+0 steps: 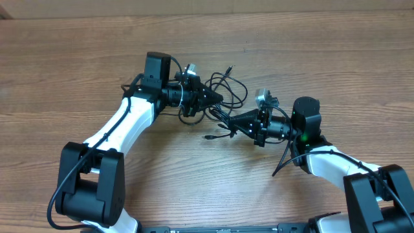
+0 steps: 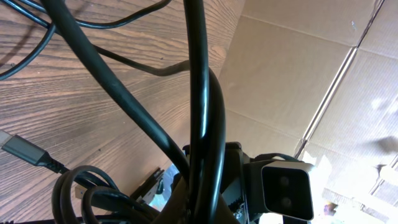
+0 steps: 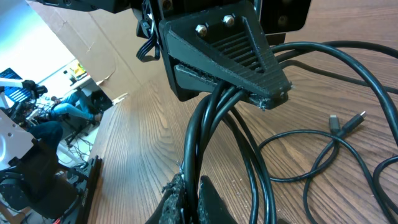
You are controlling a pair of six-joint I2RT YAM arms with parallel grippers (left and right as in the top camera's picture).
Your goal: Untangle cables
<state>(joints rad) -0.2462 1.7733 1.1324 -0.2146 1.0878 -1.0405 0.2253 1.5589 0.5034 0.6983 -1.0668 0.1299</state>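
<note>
So the bunch of thin black cables [image 1: 228,97] hangs mid-way over the brown wooden table [image 1: 77,58], stretched between the left gripper [image 1: 215,99] and right gripper [image 1: 223,118], both clamped tight on strands, loose loops spilling just beyond.

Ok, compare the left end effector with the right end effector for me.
Direction: in the overhead view the left end effector points toward the picture's right, while the right end effector points left, facing it.
Position: the left end effector sits higher in that view and the right end effector lower.
Shared: both are shut on the cables, with their tips close together.
</note>
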